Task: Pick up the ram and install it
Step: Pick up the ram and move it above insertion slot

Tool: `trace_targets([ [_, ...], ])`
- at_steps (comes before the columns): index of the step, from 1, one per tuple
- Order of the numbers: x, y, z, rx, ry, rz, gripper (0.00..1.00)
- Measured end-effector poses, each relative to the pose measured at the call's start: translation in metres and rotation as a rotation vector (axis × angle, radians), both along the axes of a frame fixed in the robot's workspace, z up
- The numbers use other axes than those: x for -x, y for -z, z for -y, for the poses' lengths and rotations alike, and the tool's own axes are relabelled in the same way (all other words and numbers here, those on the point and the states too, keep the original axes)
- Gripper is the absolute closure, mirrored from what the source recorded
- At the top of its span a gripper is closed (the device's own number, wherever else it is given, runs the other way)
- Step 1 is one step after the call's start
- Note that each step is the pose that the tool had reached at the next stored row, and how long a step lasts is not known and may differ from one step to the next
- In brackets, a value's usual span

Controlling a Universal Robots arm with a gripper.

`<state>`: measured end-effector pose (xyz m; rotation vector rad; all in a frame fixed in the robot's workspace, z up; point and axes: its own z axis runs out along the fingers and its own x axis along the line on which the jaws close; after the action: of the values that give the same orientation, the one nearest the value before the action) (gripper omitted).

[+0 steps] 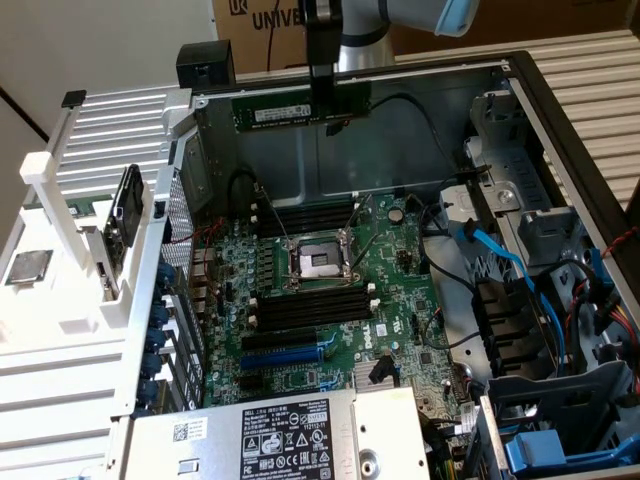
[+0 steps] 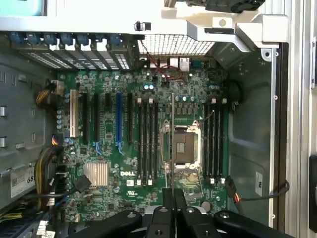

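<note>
So here's where we're at: the claw (image 1: 322, 108) sits at the top centre of the exterior view and it's pinching the ram (image 1: 275, 108) near the stick's middle, fingers pressed onto both flat faces. The stick hangs level in the air with its pale label facing the camera. It's up by the upper edge of the open computer case (image 1: 560, 120), well apart from the motherboard (image 1: 400, 300) lower in the frame. On the board we can see the processor socket (image 1: 318, 262) in the middle, with black memory slots (image 1: 310, 305) just below it in the frame, and a blue slot (image 1: 285, 357) further down. In the wrist view, the claw (image 2: 173, 198) holds the ram (image 2: 172, 139) edge-on, so it's just a thin dark line. That line runs parallel to the black memory slots (image 2: 147, 141) and passes in front of one side of the processor socket (image 2: 185, 148).
</note>
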<state>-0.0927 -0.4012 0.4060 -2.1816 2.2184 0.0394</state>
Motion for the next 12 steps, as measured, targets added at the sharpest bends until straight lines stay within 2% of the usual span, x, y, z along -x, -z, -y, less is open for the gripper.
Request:
trace_targets([
  [2,0.0,0.0024,0.0017,-0.0003,0.006,-0.0001,0.88],
  [7,0.0,0.0078,0.0092,-0.0016,0.008,-0.0006,0.88],
  [9,0.0,0.0111,0.0099,-0.0008,0.009,-0.0027,0.88],
  [12,0.0,0.0131,0.01,-0.0009,0.009,-0.0027,0.88],
])
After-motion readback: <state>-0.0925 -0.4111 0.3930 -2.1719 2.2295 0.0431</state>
